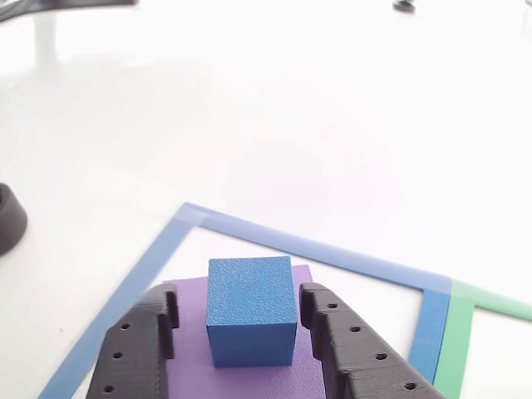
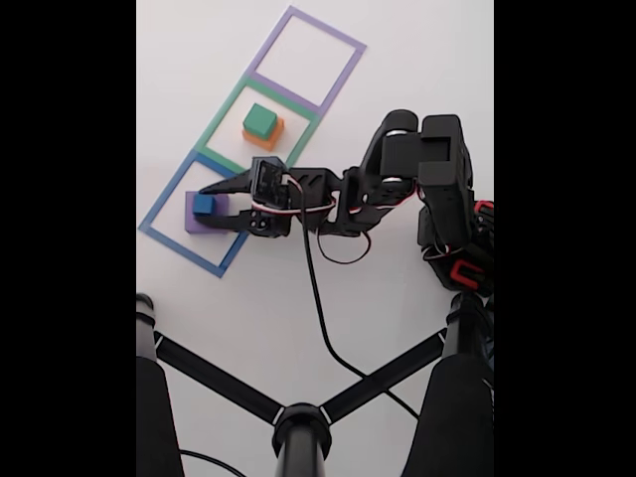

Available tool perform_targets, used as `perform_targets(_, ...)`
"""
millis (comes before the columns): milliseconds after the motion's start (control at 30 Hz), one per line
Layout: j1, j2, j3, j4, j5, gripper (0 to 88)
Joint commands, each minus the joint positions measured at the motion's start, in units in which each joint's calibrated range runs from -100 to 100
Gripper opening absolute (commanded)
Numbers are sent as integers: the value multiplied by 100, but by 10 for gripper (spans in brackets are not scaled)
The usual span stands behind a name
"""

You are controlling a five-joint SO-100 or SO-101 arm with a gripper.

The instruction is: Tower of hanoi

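White desk point(image 2: 397, 60) w/ three taped square outlines in a row. Small matte blue cube point(image 1: 251, 309) sits on the flat purple square block point(image 1: 189, 332), lower centre of the other view, inside the blue outline point(image 1: 141, 278). Black claw point(image 1: 238, 320) is spread, fingers either side of the cube, apparently not touching. Green block on orange point(image 2: 261, 127) sits in the green outline, upper left of fixed view. Judgement: centre first, close evenly on the cube's sides, lift straight so the purple base doesn't drag.

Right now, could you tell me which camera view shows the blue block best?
The other view shows the blue block best: it is close up, resting on the purple block, with the open jaws on either side. The fixed view shows it small, from above, inside the blue outline.
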Motion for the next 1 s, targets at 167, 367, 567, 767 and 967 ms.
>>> perform_targets(167,103,-189,-27,-263,59,251)
perform_targets(367,156,-1359,64,619,59,236)
perform_targets(567,400,-3370,-191,3161,59,193)
perform_targets(767,812,-5397,-754,6487,59,62)
perform_targets(967,1353,-6319,-2281,9684,59,11)
